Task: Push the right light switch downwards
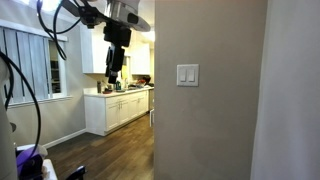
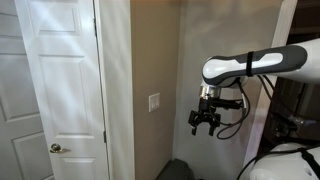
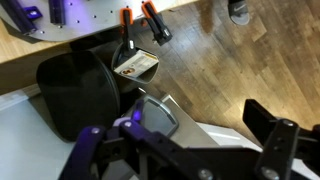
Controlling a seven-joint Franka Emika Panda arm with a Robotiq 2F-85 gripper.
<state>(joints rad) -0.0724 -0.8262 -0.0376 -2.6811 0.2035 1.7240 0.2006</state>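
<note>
The white wall plate (image 1: 187,75) with two tall paddles is on the beige wall; the right light switch (image 1: 192,75) is its right-hand paddle. In an exterior view the plate (image 2: 154,102) is small but its paddles can be told apart. My gripper (image 2: 207,122) hangs from the white arm (image 2: 260,64), well away from the wall and a little below the plate's height. It also shows dark at the upper left in an exterior view (image 1: 115,75). In the wrist view the gripper (image 3: 180,140) is open and empty, looking down at the wood floor; the switch is out of view there.
A white panel door (image 2: 60,80) with a knob (image 2: 57,148) stands beside the wall corner. White kitchen cabinets (image 1: 120,108) are in the room beyond. Below the gripper are a black round seat (image 3: 75,90), orange-handled clamps (image 3: 152,20) and the wood floor (image 3: 230,70).
</note>
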